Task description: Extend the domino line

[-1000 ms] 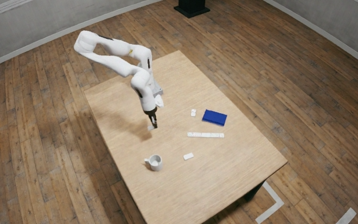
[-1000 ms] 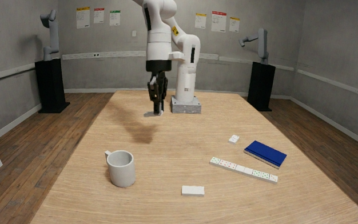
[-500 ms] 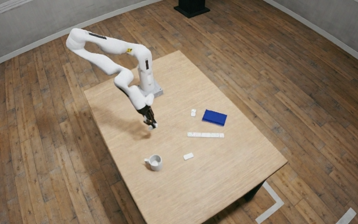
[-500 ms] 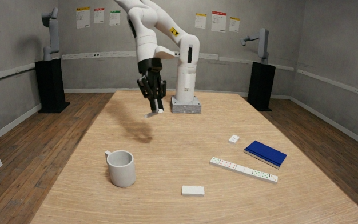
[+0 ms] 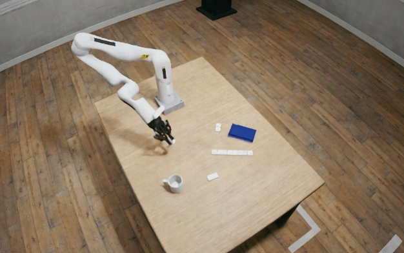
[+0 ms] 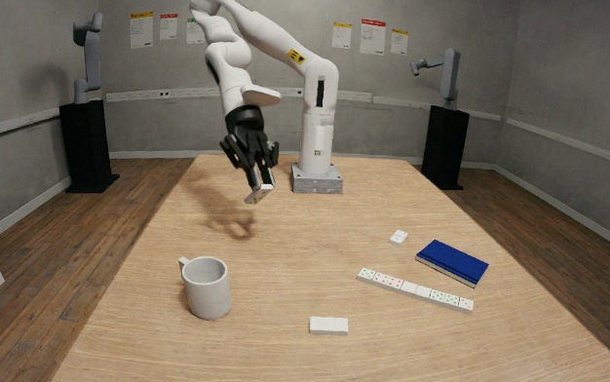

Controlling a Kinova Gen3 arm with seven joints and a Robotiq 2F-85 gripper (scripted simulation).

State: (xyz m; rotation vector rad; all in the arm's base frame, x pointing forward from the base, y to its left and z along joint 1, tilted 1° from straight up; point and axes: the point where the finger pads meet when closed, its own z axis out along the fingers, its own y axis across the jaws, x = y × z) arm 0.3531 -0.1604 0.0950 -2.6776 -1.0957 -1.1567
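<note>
My gripper (image 5: 170,141) (image 6: 260,190) is shut on a white domino (image 5: 173,141) (image 6: 259,194) and holds it tilted in the air above the left part of the table, well clear of the top. The line of dominoes (image 5: 232,152) (image 6: 415,289) lies face up on the right side, with coloured pips. One loose domino (image 5: 218,127) (image 6: 399,237) lies face up behind the line, near the blue book. Another domino (image 5: 212,176) (image 6: 328,325) lies face down, plain white, in front of the line towards the mug.
A blue book (image 5: 242,132) (image 6: 451,262) lies flat just behind the right end of the line. A grey mug (image 5: 174,184) (image 6: 206,287) stands upright at the front left. The arm's base (image 5: 169,104) (image 6: 317,182) stands at the back of the table (image 5: 245,206) (image 6: 302,244).
</note>
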